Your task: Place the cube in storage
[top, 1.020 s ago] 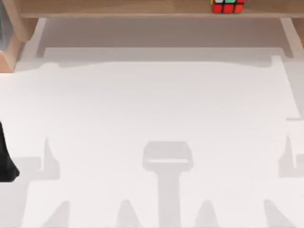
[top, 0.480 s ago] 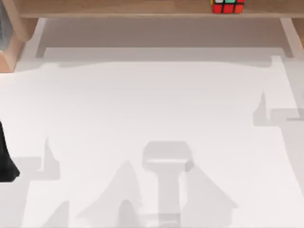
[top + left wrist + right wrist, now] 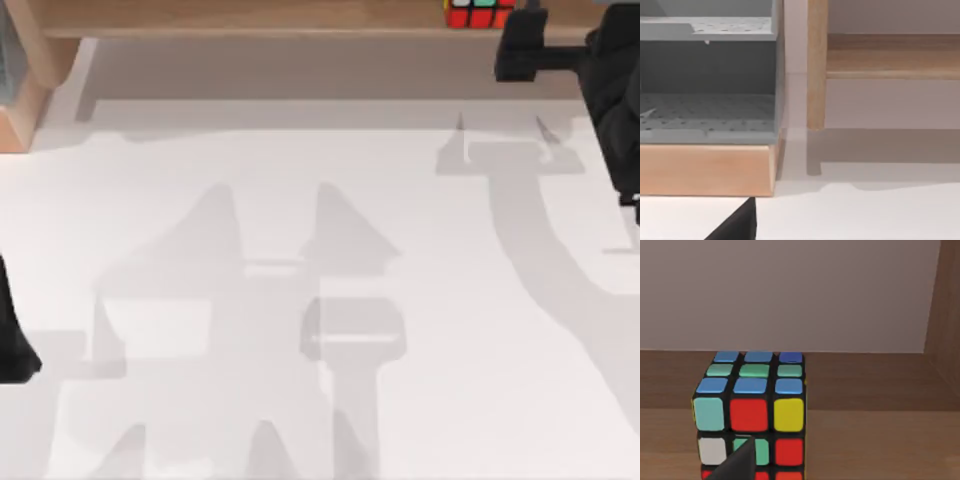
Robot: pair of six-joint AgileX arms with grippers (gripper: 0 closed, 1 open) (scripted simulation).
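Observation:
The cube [image 3: 478,13] sits on the wooden shelf [image 3: 250,18] at the back of the table, right of centre, cut off by the top edge of the view. In the right wrist view the cube [image 3: 752,412] stands close ahead on the wood, showing blue, green, red, yellow and white stickers. My right gripper [image 3: 520,45] hangs just right of the cube, at the shelf's front edge. One of its dark fingertips [image 3: 737,465] shows in front of the cube's lower face. My left arm [image 3: 12,340] rests at the table's left edge.
A grey storage unit [image 3: 707,75] with perforated shelves stands on a wooden base [image 3: 705,170] at the back left. Beside it are a wooden post [image 3: 816,65] and the shelf board. The white table [image 3: 300,220] spreads in front, crossed by arm shadows.
My right arm has come into the top view at the back right and now sits beside the cube. Shadows on the table have shifted. The cube and the left arm have not moved.

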